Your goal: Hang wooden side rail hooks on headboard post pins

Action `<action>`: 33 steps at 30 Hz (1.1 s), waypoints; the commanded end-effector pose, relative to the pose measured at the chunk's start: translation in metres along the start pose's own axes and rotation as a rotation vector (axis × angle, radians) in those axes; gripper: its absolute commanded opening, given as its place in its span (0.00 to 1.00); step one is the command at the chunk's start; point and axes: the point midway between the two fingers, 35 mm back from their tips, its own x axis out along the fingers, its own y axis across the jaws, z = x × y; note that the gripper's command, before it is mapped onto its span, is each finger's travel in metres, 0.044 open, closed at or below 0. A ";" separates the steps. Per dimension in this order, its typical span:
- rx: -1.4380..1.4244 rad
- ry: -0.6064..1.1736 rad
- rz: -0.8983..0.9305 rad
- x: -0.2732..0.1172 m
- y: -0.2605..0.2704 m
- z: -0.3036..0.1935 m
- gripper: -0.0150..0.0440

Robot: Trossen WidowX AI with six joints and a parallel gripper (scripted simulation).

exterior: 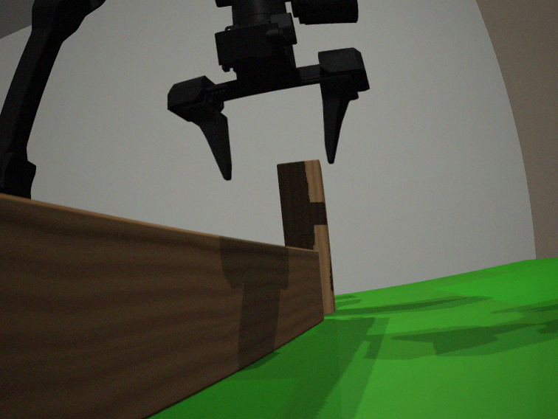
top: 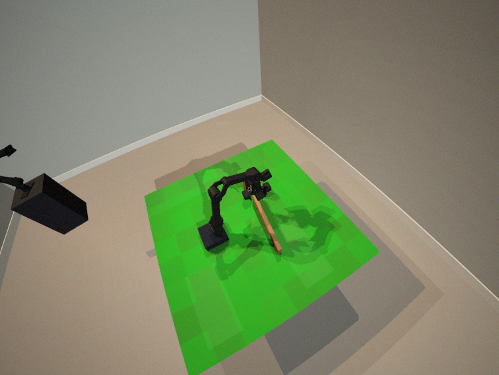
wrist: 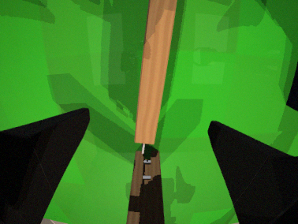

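The wooden side rail (top: 266, 223) (exterior: 135, 292) (wrist: 154, 87) lies along the green table, on its narrow edge. A pale steel hook (wrist: 143, 148) sticks out from its near end in the wrist view; the second hook cannot be made out. The headboard post (exterior: 294, 198) (wrist: 151, 207) stands upright just beyond that end, with a small gap between them. Two steel pins (wrist: 147, 162) (wrist: 147, 177) show in its slot, and the hook is short of them. My gripper (top: 256, 192) (exterior: 279, 171) (wrist: 149, 118) is open and empty, pointing down above the rail's hook end, fingers on either side of the rail's line.
The arm's dark base (top: 213, 238) stands on the green table (top: 218, 314), left of the rail in the top view. A black box (top: 48, 207) with another arm part is off the table at the far left. Walls meet behind the table.
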 end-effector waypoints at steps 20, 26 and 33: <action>0.010 -0.009 -0.010 0.057 0.000 0.001 1.00; 0.010 -0.009 -0.010 0.067 0.001 0.001 1.00; 0.010 -0.009 -0.010 0.078 0.001 0.001 1.00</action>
